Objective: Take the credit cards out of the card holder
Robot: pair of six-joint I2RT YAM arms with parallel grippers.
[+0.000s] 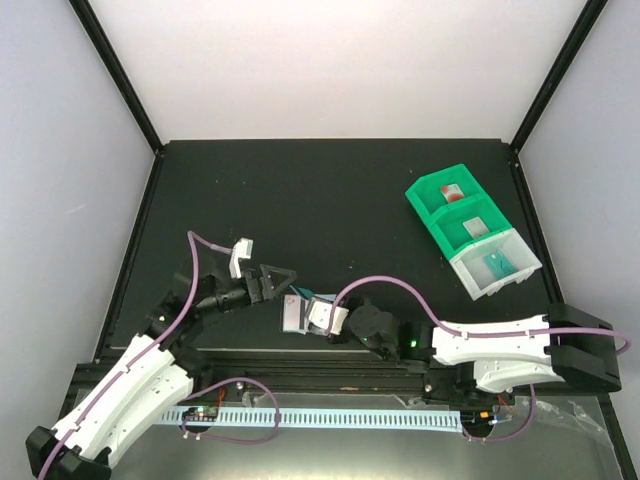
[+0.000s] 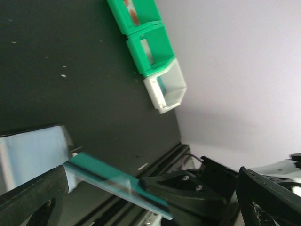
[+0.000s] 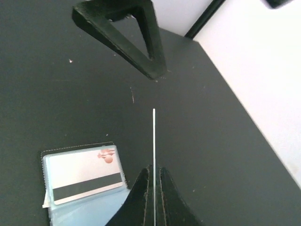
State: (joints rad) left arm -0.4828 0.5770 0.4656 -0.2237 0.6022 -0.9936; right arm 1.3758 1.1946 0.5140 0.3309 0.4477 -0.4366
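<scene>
Credit cards: 1 teal-green card [image 2: 117, 181] is hanging just beside the open wallet and is showing edge-on as a thin line in the right wrist view; 1 pale card [image 3: 84, 175] with a black stripe and a red mark is sitting in a pale blue pocket
Card holder [image 3: 84, 209]: is lying open and flat on the table near the front edge, between the 2 arms, pale blue-grey inside facing up
Right gripper [image 3: 154, 172]: its fingers are pressing together on the lower end of the teal-green card, gripping it
Left gripper [image 1: 272, 282]: its jaws are standing wide apart, gripping nothing, and it is hovering just beside the free end of the teal-green card
Bin trays [image 1: 470, 225]: 2 green and 1 clear are sitting in a row at the right side, well apart from the Card holder, each with something small inside
Table [image 1: 330, 200]: black top is carrying the holder and trays
</scene>
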